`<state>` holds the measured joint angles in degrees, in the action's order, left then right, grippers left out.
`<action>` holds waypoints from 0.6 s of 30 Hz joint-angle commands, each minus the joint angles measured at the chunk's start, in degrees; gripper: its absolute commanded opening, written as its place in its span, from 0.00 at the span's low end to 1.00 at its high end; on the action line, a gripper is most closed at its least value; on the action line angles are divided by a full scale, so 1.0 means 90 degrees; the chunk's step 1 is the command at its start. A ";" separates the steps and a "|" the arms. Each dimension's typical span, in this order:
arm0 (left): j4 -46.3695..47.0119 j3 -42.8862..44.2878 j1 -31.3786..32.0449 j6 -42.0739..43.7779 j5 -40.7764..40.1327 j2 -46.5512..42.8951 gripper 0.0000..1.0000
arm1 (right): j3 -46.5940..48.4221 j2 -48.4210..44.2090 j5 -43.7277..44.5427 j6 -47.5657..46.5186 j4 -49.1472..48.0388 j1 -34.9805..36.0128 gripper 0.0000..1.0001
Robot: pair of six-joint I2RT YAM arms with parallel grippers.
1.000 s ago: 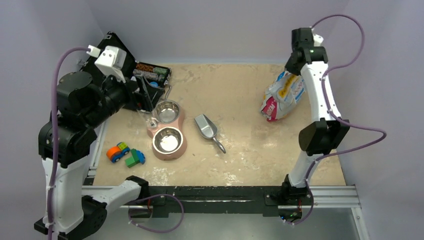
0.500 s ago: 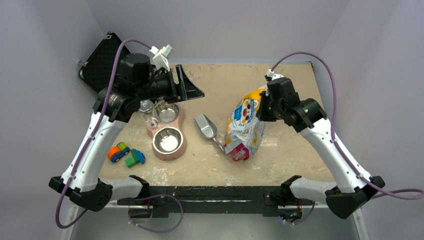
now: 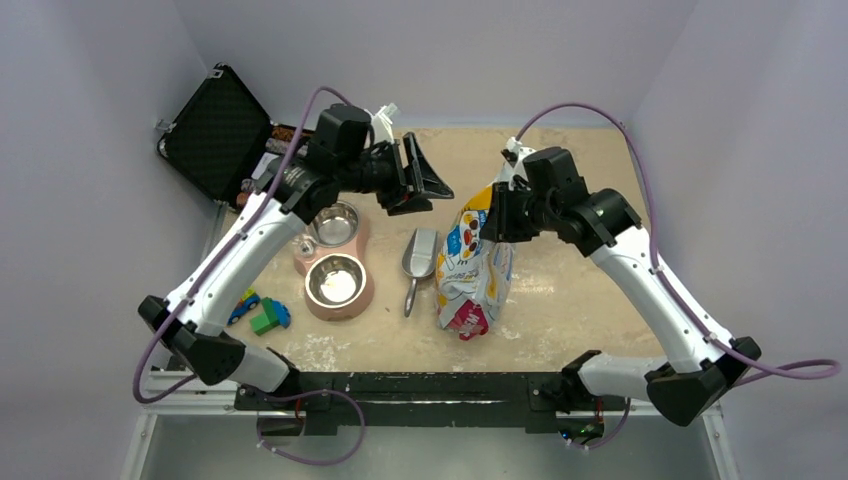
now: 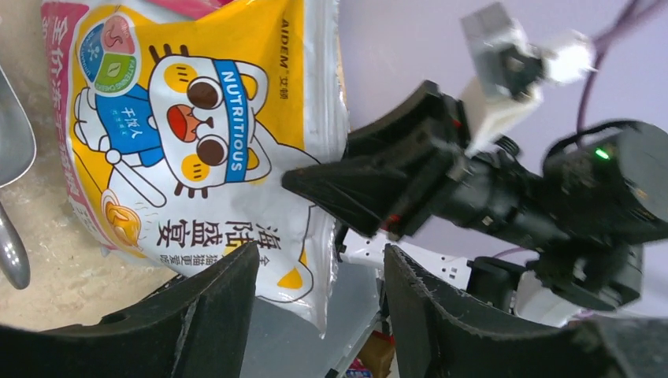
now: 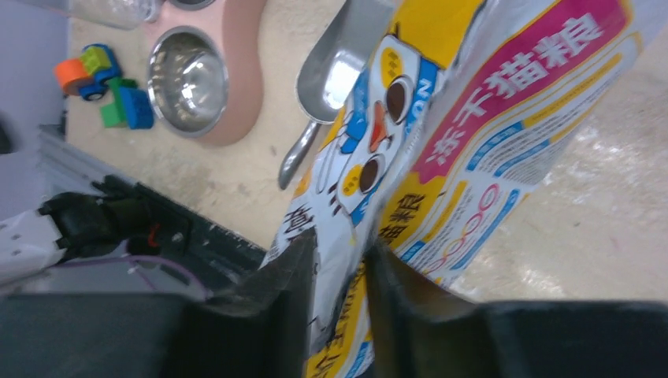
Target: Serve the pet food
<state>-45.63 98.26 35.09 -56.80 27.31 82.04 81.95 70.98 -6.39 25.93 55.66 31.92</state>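
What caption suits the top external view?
Right gripper holds the food bag up beside the scoop; left gripper, jaws open, faces it.

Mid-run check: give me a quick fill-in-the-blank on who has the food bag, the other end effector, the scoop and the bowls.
1. The right end effector holds the pet food bag by its ____ edge.
2. The left end effector faces the bag with its jaws ____.
3. In the top view, the metal scoop lies on the table to the ____ of the bag.
4. Both steel bowls of the pink feeder are ____.

Missing words: top; open; left; empty.
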 commanded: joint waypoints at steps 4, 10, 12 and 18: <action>0.0167 0.0967 0.0338 -0.0329 -0.0433 0.0928 0.63 | -0.0632 -0.0841 -0.1628 0.0445 -0.1650 -0.0424 0.58; -0.0176 0.1759 0.0745 0.0131 -0.0737 0.1660 0.56 | -0.3019 -0.2315 -0.2548 0.1780 -0.4331 -0.1510 0.62; -0.0193 0.1833 0.0863 0.0188 -0.0716 0.1820 0.54 | -0.3212 -0.2597 -0.2275 0.1830 -0.4363 -0.1687 0.64; -0.0728 0.2661 0.1187 0.0681 -0.0918 0.2459 0.61 | -0.3620 -0.3000 -0.2601 0.2064 -0.4391 -0.2347 0.59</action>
<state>-49.63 116.33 44.27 -54.87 20.99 101.43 51.70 46.89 -26.35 41.21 23.42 12.80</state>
